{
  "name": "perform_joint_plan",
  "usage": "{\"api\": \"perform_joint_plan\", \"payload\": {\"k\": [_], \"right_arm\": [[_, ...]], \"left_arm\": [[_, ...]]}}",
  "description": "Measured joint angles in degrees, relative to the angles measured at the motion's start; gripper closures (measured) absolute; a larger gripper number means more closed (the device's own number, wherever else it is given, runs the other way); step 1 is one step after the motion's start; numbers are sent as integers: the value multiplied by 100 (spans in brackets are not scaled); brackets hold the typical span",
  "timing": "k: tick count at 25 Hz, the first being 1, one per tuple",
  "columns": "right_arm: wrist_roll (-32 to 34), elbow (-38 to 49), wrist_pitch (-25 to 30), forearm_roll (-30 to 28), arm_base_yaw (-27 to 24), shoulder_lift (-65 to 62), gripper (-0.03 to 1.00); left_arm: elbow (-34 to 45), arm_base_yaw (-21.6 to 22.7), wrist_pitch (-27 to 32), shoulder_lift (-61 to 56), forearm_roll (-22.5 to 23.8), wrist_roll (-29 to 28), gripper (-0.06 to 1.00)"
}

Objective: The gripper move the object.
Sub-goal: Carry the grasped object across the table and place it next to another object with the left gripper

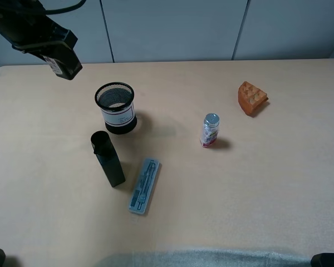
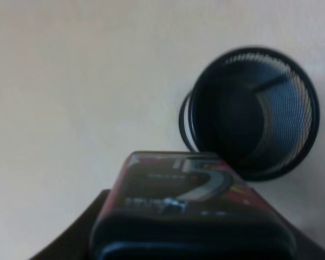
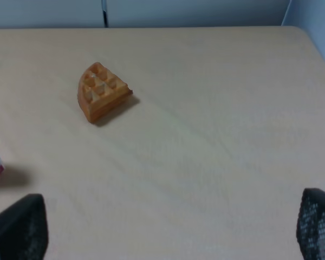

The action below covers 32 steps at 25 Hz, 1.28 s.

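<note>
My left gripper (image 1: pixel 61 60) hangs high over the table's far left corner, shut on the object (image 1: pixel 67 67), a small black box with a pale label. In the left wrist view the object (image 2: pixel 189 211) fills the near edge, showing a dark label with a large "5" and red marks. It is lifted clear of the table, to the left of and behind the black mesh cup (image 1: pixel 116 105) (image 2: pixel 254 114). My right gripper (image 3: pixel 168 227) is open, its two dark fingers (image 3: pixel 19 230) far apart above bare table.
A tall slim black bottle (image 1: pixel 107 158) stands in front of the mesh cup, with a blue-grey pen case (image 1: pixel 145 185) beside it. A clear bottle with a silver cap (image 1: pixel 210 130) stands mid-table. An orange wedge block (image 1: pixel 251 98) (image 3: pixel 102 91) lies at the far right.
</note>
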Motion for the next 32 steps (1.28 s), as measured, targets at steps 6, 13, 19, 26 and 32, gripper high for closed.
{"api": "perform_joint_plan", "payload": {"k": [6, 13, 19, 26, 32], "right_arm": [[0, 0, 0, 0, 0, 0, 28], [0, 0, 0, 0, 0, 0, 28], [0, 0, 0, 0, 0, 0, 28], [0, 0, 0, 0, 0, 0, 28], [0, 0, -5, 0, 0, 0, 28]], "left_arm": [[-425, -462, 68, 0, 1138, -1083, 48], [-1038, -764, 404, 326, 1594, -1616, 48], [-2010, -1071, 693, 1148, 1599, -1610, 48], [-3052, -1417, 759, 1973, 1612, -1599, 48], [-3841, -1681, 837, 2594, 1612, -1584, 48]]}}
